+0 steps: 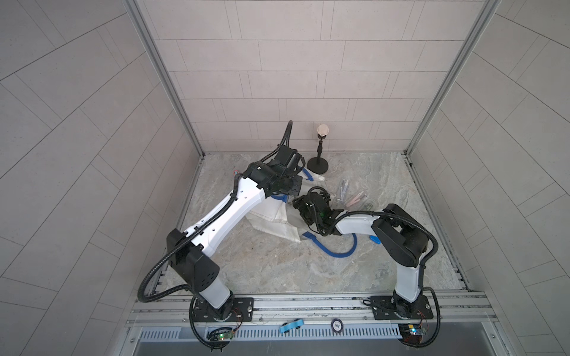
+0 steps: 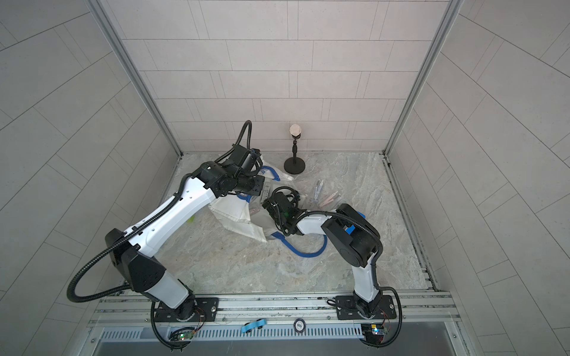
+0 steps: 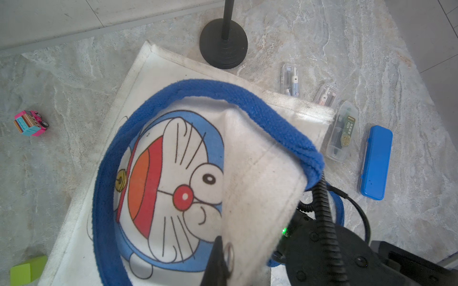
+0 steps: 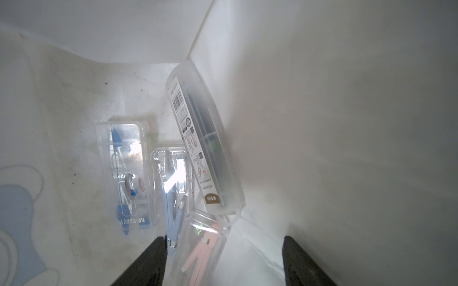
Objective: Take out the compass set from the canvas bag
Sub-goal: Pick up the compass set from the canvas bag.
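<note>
4 compass sets (image 4: 203, 148) lie inside the canvas bag (image 1: 271, 222) at mid tabletop (image 1: 308, 271). Left pincer (image 3: 223, 257) is clamped on its rim. Right pincer (image 4: 224, 239) is apart, with the pink compass set (image 4: 203, 250) between its fingers. I think it should advance slightly, then close gently on the long sides.

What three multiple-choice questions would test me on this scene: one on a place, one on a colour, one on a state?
1. Where is the right gripper?
A) inside the canvas bag
B) underneath the bag
C) well away from the bag

2. What colour are the bag's strap handles?
A) red
B) blue
C) green

3. How is the left gripper?
A) open, holding nothing
B) shut on the bag's raised edge
C) open around a handle

Answers:
1 A: its wrist view shows white fabric walls all round and compass sets ahead.
2 B: a blue loop crosses the left wrist view.
3 B: it pinches the fabric beside the metal snap.
</note>
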Available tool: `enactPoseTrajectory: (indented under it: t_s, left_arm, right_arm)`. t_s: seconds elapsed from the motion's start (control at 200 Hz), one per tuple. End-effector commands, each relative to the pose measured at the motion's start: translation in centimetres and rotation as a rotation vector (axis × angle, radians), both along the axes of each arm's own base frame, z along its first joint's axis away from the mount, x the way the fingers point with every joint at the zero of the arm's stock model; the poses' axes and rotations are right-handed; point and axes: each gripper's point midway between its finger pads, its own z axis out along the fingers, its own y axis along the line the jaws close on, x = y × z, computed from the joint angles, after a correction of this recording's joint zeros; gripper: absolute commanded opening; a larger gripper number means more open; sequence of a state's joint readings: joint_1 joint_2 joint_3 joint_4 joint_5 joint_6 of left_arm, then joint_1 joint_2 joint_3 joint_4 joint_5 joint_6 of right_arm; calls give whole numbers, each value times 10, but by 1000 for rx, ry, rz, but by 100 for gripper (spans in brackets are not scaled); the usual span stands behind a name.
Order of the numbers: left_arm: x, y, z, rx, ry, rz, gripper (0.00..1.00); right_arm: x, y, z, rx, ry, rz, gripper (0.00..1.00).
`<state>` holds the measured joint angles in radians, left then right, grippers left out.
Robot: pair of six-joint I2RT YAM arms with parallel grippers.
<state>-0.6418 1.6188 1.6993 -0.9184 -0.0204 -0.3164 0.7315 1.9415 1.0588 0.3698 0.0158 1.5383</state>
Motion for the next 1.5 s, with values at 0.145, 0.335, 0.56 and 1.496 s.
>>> enactPoseTrajectory:
  t_s: [0.145,0.335,0.56,1.496]
  left_arm:
    - [1,-5,11,-24,-14,-20,0]
    - [5,-9,11,-32,-15,-25,0]
    - [10,-16,11,-40,-10,-35,0]
    - [5,58,13,-18,-31,129,0]
  right_arm:
    - [28,-1,-7,20,-5,-71,72]
    - [37,19,-22,58,17,-39,77]
    - [47,47,-21,139,-19,5,75]
    - [44,74,80,388,-312,233,24]
